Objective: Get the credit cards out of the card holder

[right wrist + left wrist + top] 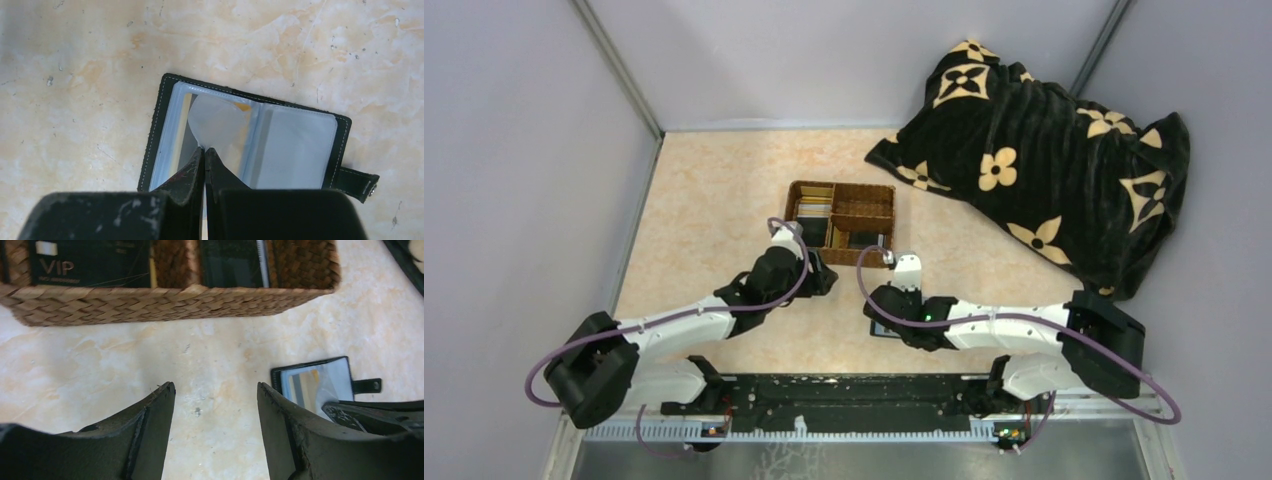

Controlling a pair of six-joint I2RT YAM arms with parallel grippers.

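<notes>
Top external: beige marbled table (714, 200), grey walls (524, 150). Left tool (215, 386) spread; right tool (205, 150) pressed together.

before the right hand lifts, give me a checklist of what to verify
1. card holder lying open on the table: ok
2. right hand shut, tips over the pocket beside the gold card: ok
3. a card pinched, rather than only the clear flap: cannot tell
4. gold card out of its pocket: not ok, it sits inside
5. left hand open, empty, apart from the holder: ok
6. wicker tray near, dark cards lying in it: ok
</notes>
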